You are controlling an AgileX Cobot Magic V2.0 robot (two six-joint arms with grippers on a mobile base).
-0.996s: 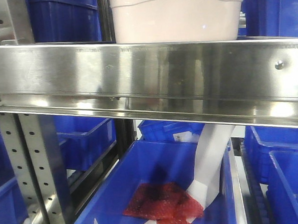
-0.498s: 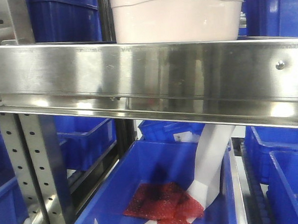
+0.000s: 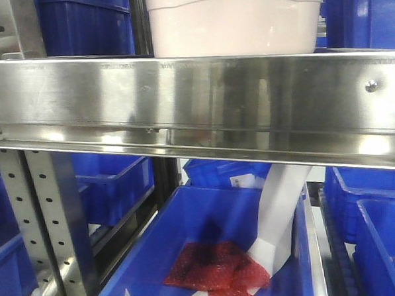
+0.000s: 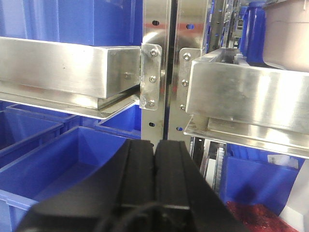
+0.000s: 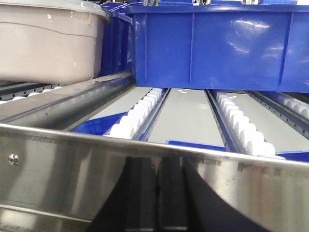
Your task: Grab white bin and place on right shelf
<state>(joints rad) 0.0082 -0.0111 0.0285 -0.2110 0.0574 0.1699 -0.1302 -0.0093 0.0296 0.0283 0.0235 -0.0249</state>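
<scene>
The white bin [image 3: 234, 23] rests on the right shelf [image 3: 195, 102], just behind the shiny steel front rail. Its pinkish side [image 5: 48, 43] fills the upper left of the right wrist view, and a corner of the white bin [image 4: 289, 31] shows at the top right of the left wrist view. My left gripper [image 4: 154, 145] is shut and empty, low in front of the perforated uprights [image 4: 159, 58], left of and below the bin. My right gripper [image 5: 157, 162] is shut, empty, just in front of the steel rail [image 5: 72, 169].
Blue bins stand beside the white one on the shelf [image 5: 217, 43] and behind it [image 3: 85, 24]. White roller tracks [image 5: 137, 113] run along the shelf bed. Below, an open blue bin [image 3: 209, 253] holds a red packet [image 3: 217, 269] and white paper [image 3: 280, 210].
</scene>
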